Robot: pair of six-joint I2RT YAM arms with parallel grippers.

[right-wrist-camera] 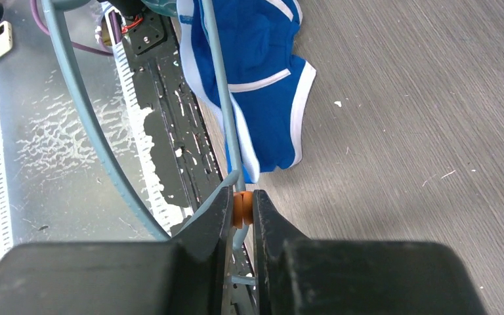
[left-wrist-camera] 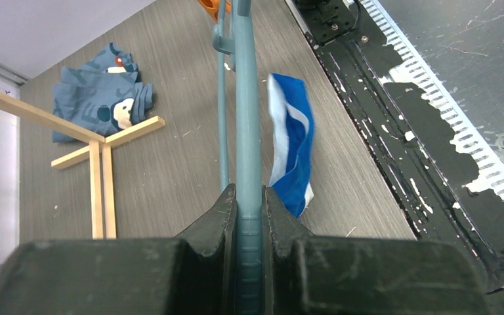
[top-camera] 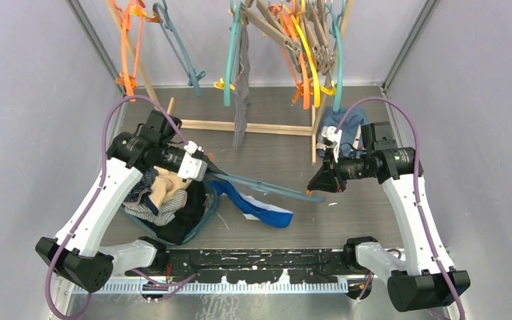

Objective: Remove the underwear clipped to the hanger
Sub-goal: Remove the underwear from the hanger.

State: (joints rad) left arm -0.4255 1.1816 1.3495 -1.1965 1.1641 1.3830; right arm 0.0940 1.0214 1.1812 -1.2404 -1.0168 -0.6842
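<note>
A teal hanger (top-camera: 267, 187) is held level above the table between both arms. My left gripper (top-camera: 203, 171) is shut on its one end; in the left wrist view the hanger bar (left-wrist-camera: 247, 118) runs straight out from between the shut left gripper (left-wrist-camera: 249, 197). My right gripper (right-wrist-camera: 241, 200) is shut on an orange clip (right-wrist-camera: 241, 207) at the hanger's (right-wrist-camera: 218, 92) other end. Bright blue underwear (top-camera: 261, 209) with white trim hangs from the hanger above the table, and shows as blue underwear (left-wrist-camera: 293, 147) and blue underwear (right-wrist-camera: 257, 65) in the wrist views. Whether it is still clipped I cannot tell.
A basket (top-camera: 203, 222) holding several garments sits under the left arm. A wooden rack (top-camera: 240, 127) with many coloured hangers and a hanging grey garment (top-camera: 242, 100) stands at the back. A blue cartoon-face garment (top-camera: 347, 123) lies behind the right arm. A black rail (top-camera: 260, 260) edges the near side.
</note>
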